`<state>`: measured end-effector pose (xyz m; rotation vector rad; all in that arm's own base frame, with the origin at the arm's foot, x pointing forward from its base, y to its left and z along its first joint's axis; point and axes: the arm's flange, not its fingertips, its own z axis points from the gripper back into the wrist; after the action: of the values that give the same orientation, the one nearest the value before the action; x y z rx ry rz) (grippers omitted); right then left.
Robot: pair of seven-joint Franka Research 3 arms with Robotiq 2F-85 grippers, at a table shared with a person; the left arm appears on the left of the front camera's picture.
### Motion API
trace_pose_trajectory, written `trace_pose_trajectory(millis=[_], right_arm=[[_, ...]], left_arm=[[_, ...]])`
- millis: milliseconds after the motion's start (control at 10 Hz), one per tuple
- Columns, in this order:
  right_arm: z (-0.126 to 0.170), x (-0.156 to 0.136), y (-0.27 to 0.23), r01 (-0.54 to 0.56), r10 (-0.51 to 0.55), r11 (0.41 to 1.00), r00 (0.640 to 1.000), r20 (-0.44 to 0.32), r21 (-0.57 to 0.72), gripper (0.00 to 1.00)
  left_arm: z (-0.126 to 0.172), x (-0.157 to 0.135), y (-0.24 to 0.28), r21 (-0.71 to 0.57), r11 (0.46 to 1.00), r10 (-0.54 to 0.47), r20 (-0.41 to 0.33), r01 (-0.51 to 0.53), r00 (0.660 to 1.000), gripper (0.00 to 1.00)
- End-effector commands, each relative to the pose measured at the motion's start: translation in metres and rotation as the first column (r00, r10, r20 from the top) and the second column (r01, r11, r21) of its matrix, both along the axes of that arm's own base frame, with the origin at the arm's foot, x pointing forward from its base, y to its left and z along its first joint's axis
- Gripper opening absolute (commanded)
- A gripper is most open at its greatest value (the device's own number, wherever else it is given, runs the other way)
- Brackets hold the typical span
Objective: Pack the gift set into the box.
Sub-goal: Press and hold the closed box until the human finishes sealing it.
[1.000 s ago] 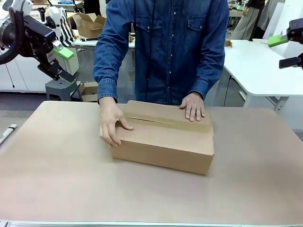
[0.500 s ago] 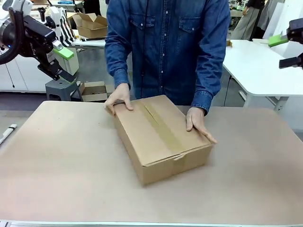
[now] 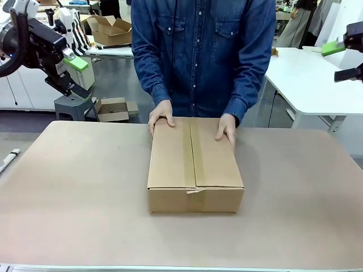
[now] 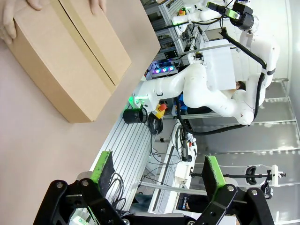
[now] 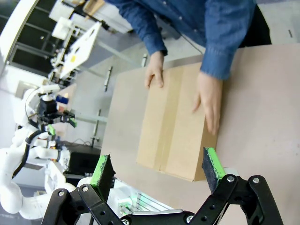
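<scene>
The box (image 3: 195,164) lies shut in the middle of the table, its taped seam running toward me. The same box (image 4: 70,56) appears in the left wrist view, and the right wrist view shows the box (image 5: 176,124) from above. A person in a denim shirt rests both hands (image 3: 161,116) on its far end. The gift set is hidden. My left gripper (image 3: 79,76) hangs high at the far left, open and holding nothing; its green pads (image 4: 104,166) stand wide apart. Raised at the far right, my right gripper (image 3: 337,61) is also open and holds nothing, its pads (image 5: 212,164) spread.
The brown table top (image 3: 68,198) spreads wide around the box. A white table (image 3: 306,79) stands behind on the right. A smaller open carton (image 3: 110,29) sits far back left, above a stool (image 3: 76,105). A small white item (image 3: 8,158) lies at the table's left edge.
The person has turned the box from lying crosswise to lengthwise toward me and moved both hands to its far end. Both grippers have stayed where they were.
</scene>
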<state>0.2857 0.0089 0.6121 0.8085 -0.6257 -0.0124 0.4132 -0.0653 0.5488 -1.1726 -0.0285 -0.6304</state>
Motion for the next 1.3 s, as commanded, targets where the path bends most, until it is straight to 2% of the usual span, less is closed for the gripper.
trace_pose_trajectory(millis=[0,1200], right_arm=[[0.0028,0.0013,-0.0025,-0.020,0.020,1.000,1.000,0.021,0.003,1.00],[0.0028,0.0013,-0.0025,-0.020,0.020,1.000,1.000,0.021,0.003,1.00]], left_arm=[[-0.0007,-0.0022,0.0004,0.012,1.000,0.006,-0.006,-0.006,1.000,1.00],[-0.0007,-0.0022,0.0004,0.012,1.000,0.006,-0.006,-0.006,1.000,1.00]])
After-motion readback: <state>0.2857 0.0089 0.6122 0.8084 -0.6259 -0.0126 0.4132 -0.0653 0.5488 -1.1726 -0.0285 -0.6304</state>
